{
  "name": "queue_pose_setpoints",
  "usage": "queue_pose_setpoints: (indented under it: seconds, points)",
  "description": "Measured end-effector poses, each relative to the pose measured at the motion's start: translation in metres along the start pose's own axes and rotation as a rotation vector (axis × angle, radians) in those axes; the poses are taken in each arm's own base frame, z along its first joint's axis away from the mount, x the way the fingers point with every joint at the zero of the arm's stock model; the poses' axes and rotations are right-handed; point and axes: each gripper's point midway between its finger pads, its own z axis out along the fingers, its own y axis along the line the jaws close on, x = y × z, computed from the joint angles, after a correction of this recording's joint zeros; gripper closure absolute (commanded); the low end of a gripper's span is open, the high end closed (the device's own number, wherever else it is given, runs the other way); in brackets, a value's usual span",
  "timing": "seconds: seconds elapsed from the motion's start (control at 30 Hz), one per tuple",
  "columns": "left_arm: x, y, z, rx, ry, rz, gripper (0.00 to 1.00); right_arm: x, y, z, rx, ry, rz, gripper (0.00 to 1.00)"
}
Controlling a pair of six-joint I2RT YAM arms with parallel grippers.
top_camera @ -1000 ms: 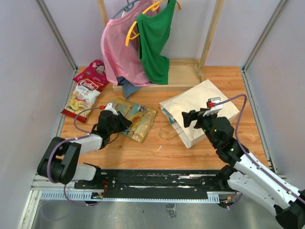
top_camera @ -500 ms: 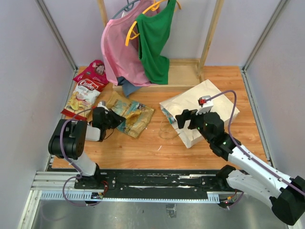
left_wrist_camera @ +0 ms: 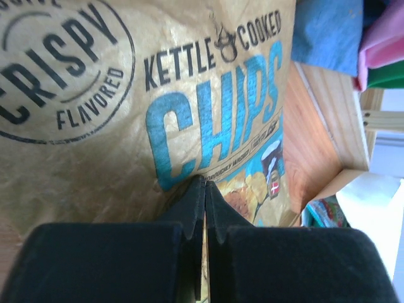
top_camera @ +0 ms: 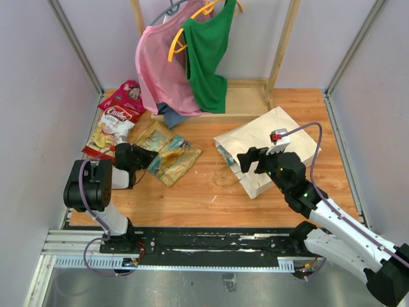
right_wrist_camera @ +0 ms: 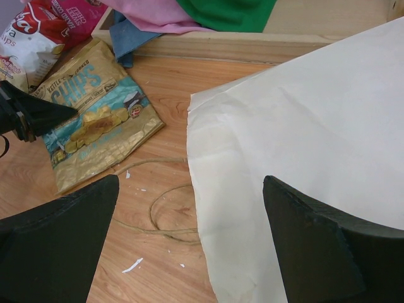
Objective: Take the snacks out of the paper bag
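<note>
Dragged leftward, chip bag lies pinched in left claw; right claw gapes over paper bag.

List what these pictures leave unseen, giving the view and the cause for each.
Top view: the inside of the cream paper carrier bag, hidden by its own upper wall.
Left wrist view: the near edge of the tan kettle-chips packet, behind the left pincer.
Right wrist view: the bag's right side, cut by the frame.
Top view: the blue cloth, mostly under the pink garment.
</note>
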Motion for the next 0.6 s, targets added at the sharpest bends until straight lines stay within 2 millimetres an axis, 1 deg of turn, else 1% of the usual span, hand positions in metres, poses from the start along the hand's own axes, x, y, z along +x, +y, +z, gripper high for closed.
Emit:
queue_pose_setpoints:
  seconds: [0.07, 0.13, 0.17, 0.23, 0.3, 0.37, 0.4, 0.47, 0.53, 0.6]
  points:
    - [-0.006, -0.003, -0.001, 0.012, -0.029, -0.033, 0.99, 0.001, 0.0, 0.0, -0.001, 0.003, -0.001, 0.02]
    - [-0.007, -0.007, -0.002, 0.034, -0.044, -0.059, 0.99, 0.001, 0.0, 0.0, -0.002, 0.006, -0.002, 0.02]
    - [-0.006, -0.009, -0.003, 0.049, -0.048, -0.072, 0.94, 0.002, 0.0, -0.001, -0.002, 0.009, -0.005, 0.02]
    - [-0.001, -0.012, -0.005, 0.071, -0.044, -0.082, 0.82, 0.003, 0.0, -0.001, -0.003, 0.012, -0.007, 0.02]
    - [0.014, -0.018, -0.006, 0.096, -0.013, -0.068, 0.72, 0.003, -0.001, -0.002, -0.002, 0.015, -0.009, 0.02]
    - [0.024, -0.027, -0.006, 0.122, 0.013, -0.042, 0.62, 0.004, -0.001, -0.002, -0.002, 0.018, -0.011, 0.02]
    - [0.029, -0.033, -0.005, 0.142, 0.03, -0.02, 0.6, 0.005, 0.0, -0.002, -0.004, 0.021, -0.011, 0.02]
    - [0.033, -0.046, -0.001, 0.17, 0.048, 0.017, 0.6, 0.006, 0.0, -0.001, -0.007, 0.026, -0.012, 0.02]
    - [0.03, -0.059, 0.005, 0.185, 0.049, 0.046, 0.6, 0.008, 0.0, 0.0, -0.008, 0.033, -0.014, 0.02]
    - [0.023, -0.066, 0.011, 0.18, 0.032, 0.064, 0.6, 0.01, 0.0, 0.0, -0.006, 0.038, -0.015, 0.02]
